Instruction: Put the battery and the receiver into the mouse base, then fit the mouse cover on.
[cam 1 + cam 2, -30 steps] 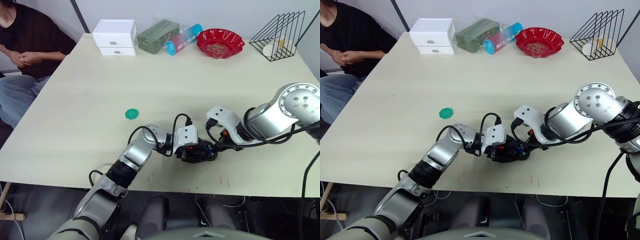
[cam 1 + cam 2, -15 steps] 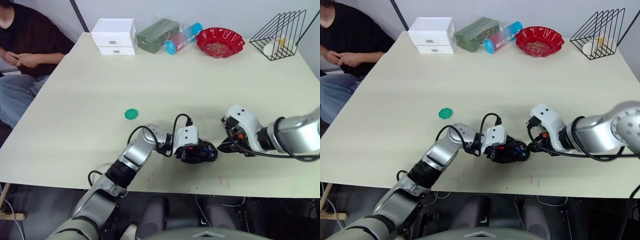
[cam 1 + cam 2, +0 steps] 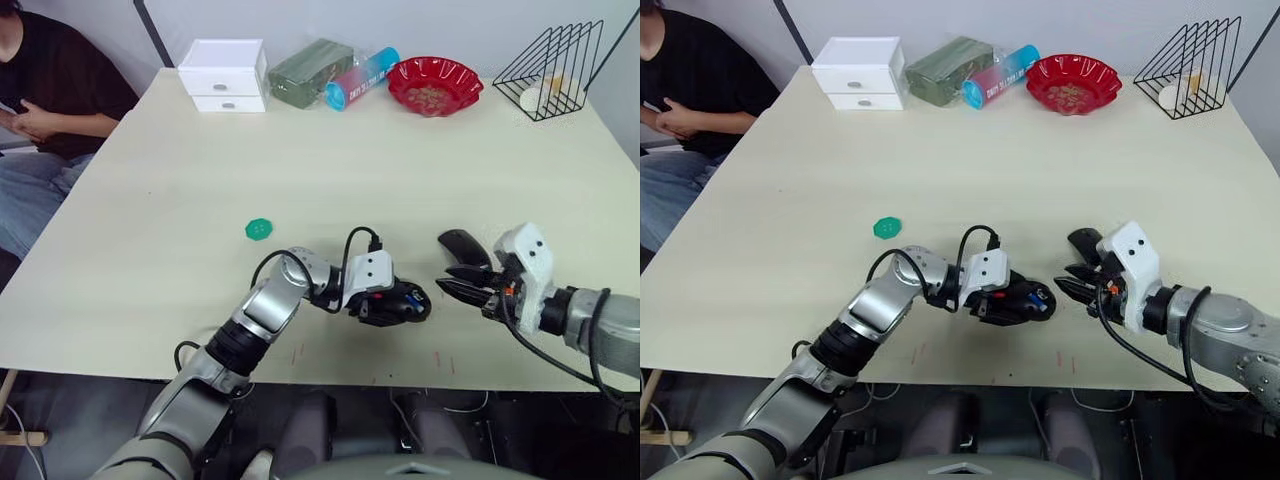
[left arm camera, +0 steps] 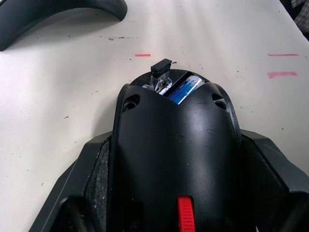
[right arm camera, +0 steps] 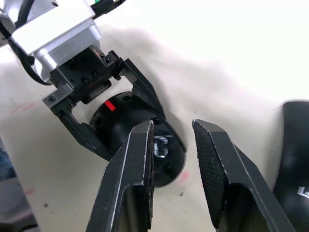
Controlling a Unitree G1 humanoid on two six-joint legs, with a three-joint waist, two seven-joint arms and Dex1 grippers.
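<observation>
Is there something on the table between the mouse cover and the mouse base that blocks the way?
Nothing visible blocks it. The mouse cover lies beside the right hand, apart from the mouse base held in the left hand; bare table lies between them.

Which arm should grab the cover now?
Right, most likely. The right gripper is open, empty and close to the mouse cover. The left gripper is shut on the mouse base, which already holds the battery.
</observation>
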